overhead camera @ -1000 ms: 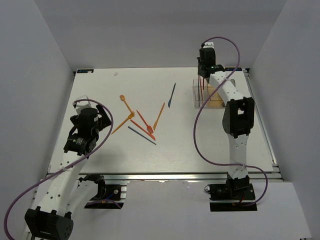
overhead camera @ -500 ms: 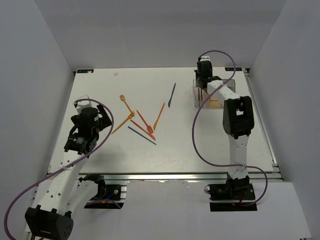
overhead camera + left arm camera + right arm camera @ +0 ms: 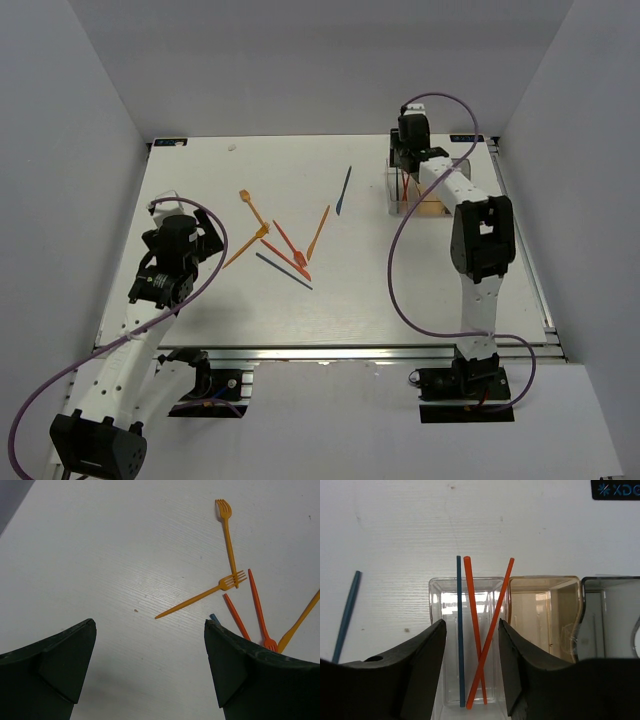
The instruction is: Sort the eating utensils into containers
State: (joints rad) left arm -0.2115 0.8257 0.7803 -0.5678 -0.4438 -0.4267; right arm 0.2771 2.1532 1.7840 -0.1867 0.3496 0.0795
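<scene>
Three utensils (image 3: 475, 630) already in the clear bin (image 3: 465, 580): one dark blue, two red, leaning crossed inside it, handle ends poking past the rim. Nothing visible in the orange bin (image 3: 542, 579) next door; too little of the grey bin (image 3: 607, 580) in view to tell. Loose on the table (image 3: 200, 180): a cluster (image 3: 285, 245) of orange and red pieces near the middle, one dark piece among them, plus a lone dark blue piece (image 3: 344, 190) between cluster and bins. Within the cluster, two orange forks (image 3: 200, 597) touching, handle end across tines.

Judged light, thin, stiff yet a little springy, and slick on the smooth tabletop; likely to skid or flip if pressed at one end. Best pinched across the middle of the handle, jaws crosswise to its length, beginning with one lying apart from its neighbours, such as the lone dark blue piece, rather than the overlapped ones.

Right gripper (image 3: 471, 625) directly over the clear bin, jaws partly open, the three sticks showing between them yet apparently gripped by neither finger. Left gripper (image 3: 150, 625) poised beside the cluster's left edge, jaws wide apart, holding nothing
</scene>
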